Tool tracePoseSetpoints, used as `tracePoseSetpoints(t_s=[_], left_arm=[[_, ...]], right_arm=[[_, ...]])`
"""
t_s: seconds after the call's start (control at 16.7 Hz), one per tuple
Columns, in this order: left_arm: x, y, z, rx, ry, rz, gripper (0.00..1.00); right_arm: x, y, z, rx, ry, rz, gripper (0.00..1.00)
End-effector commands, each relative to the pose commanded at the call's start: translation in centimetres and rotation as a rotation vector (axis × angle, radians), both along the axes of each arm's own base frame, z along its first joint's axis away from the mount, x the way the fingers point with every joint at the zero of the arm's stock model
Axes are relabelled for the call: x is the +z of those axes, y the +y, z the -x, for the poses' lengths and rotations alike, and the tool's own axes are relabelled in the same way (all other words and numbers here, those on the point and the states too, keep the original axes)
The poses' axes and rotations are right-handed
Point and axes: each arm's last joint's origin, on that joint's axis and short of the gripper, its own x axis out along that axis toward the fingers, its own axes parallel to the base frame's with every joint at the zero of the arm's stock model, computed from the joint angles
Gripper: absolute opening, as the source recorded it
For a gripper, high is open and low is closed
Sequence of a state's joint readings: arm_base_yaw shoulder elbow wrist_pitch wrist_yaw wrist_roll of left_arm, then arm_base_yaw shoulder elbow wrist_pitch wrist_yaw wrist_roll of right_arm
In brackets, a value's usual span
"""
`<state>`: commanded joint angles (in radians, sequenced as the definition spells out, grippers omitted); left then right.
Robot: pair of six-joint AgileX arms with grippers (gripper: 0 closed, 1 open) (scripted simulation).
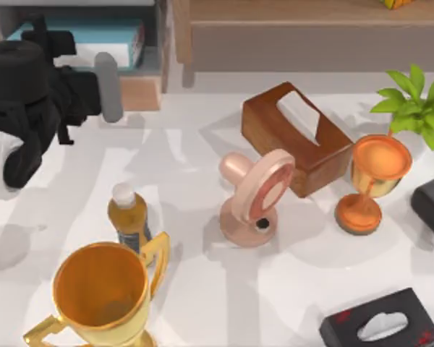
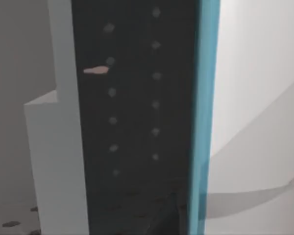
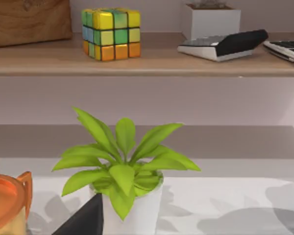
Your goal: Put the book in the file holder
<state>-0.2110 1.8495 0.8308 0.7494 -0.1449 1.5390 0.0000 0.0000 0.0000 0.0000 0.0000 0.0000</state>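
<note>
Now the book (image 1: 94, 37) is lying inside the file holder (image 1: 141, 94) at the surface's far left corner, teal cover up and white page edges showing, so the placing itself looks done. From the left wrist camera, a teal edge of the book (image 2: 204, 117) runs alongside a dark dotted pad, with a pale grey wall next to it. The left pincer (image 1: 105, 87) sits at the holder's near side, just by its tan base, one grey finger (image 1: 109, 87) pointing toward the shelf; whether it is apart or together, I cannot tell from here. My guess is the arm is placed there because it fed the book in from the open front.

Further out, the brown tissue box (image 1: 296, 137) and pink fan (image 1: 253, 199) stand mid-surface, well apart from the holder. The right arm (image 1: 430, 206) is parked at the right edge beside the potted plant (image 3: 125, 166).
</note>
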Motion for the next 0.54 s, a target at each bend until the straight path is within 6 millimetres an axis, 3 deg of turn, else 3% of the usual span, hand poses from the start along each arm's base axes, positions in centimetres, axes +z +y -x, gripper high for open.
tracePoseSetpoints(t_s=[0.18, 0.54], left_arm=[[0.0, 0.0, 0.0, 0.0, 0.0, 0.0, 0.98], [0.0, 0.0, 0.0, 0.0, 0.0, 0.0, 1.0]], right_arm=[[0.0, 0.0, 0.0, 0.0, 0.0, 0.0, 1.0], [0.0, 0.0, 0.0, 0.0, 0.0, 0.0, 1.0]])
